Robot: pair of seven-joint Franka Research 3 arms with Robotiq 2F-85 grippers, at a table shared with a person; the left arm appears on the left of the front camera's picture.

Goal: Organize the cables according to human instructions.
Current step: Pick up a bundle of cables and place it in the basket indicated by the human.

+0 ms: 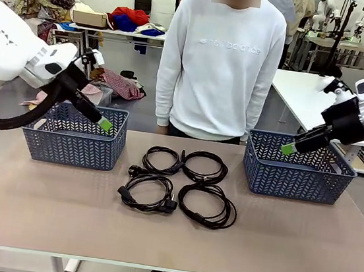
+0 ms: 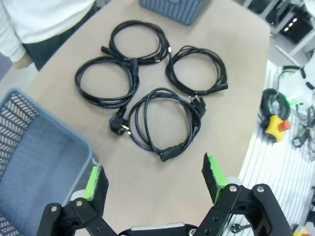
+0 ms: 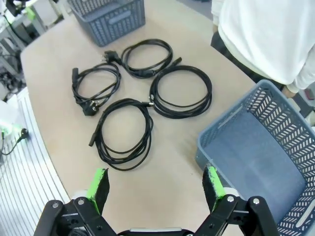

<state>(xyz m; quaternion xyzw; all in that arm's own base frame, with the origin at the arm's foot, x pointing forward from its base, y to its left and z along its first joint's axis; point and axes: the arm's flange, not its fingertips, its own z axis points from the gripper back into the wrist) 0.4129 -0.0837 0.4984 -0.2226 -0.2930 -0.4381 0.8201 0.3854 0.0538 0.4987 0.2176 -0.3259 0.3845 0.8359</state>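
Left pincer (image 2: 153, 178): jaws spread wide with nothing between the green pads. It hangs above the worktop (image 1: 288, 242), angled down toward the middle.
Right pincer (image 3: 155, 181): likewise wide open and empty, poised on the opposite side.
Step in hand: by my reading, waiting for the person's cue on which cord goes where. No cord is lifted yet.
Power cords (image 1: 182, 164): four black coils lie flat in a two-by-two cluster between the two pincers, ahead of both and well apart from either.
Cord nearest the left pincer (image 2: 165, 91): straight ahead of its fingers, with one plug sticking out toward the basket side.
Cord nearest the right pincer (image 3: 101, 145): just ahead of it, slightly off to one side.
Farther cords (image 2: 78, 81): the pair on the person's side touch where their loops meet.
Doing it well: probably best to come straight down over one side of a coil, straddle all its strands across the bundle, and lift slowly. The coils lie close together, so a neighbour's plug could snag and drag along. Loose loops may sag open once raised.
Left basket (image 1: 68, 145): blue-grey with slotted walls, just below and beside the left pincer. It is empty.
Right basket (image 1: 289, 182): the same kind, just below the right pincer, also empty.
Person (image 1: 220, 68): beyond the cords at the worktop's far edge, arms down. I see no pointing gesture.
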